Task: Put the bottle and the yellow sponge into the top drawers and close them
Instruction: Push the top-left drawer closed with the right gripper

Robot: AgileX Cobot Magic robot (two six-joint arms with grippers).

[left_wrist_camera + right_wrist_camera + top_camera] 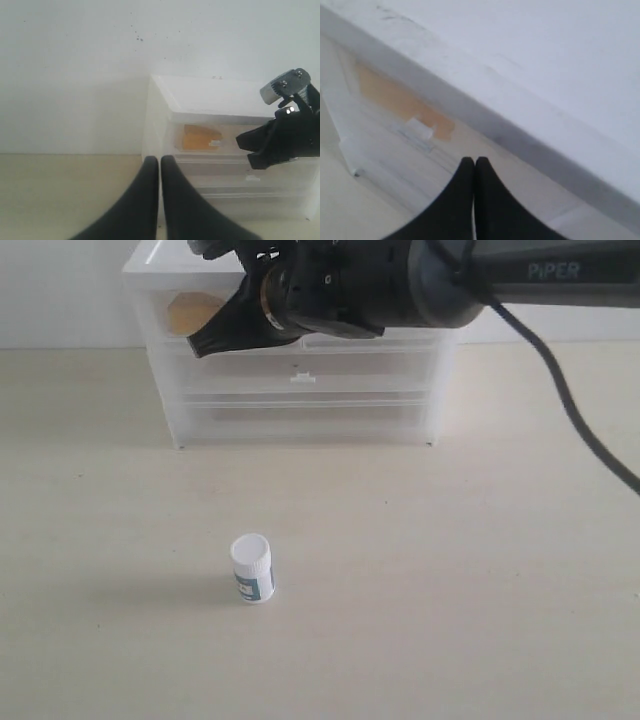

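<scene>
The bottle (252,568) stood upright on the pale table (450,590), out in the open and well apart from the drawer unit (300,400) at the back. It was a small white cylinder with a ribbed white cap and a dark teal label around its body. The yellow sponge (193,312) lay inside the top left drawer (157,322) and showed through the cloudy plastic front as a soft orange-yellow patch. That drawer's front looked level with the rest of the unit. Most of the top right drawer was hidden behind the arm. The right gripper (205,343) hung in front of the upper part of the unit, its black fingers pressed together and holding nothing, with the tip just beside the sponge's drawer. The left gripper (160,161) was likewise closed tight on nothing. It pointed toward the unit from the side, at about the height of its top.
</scene>
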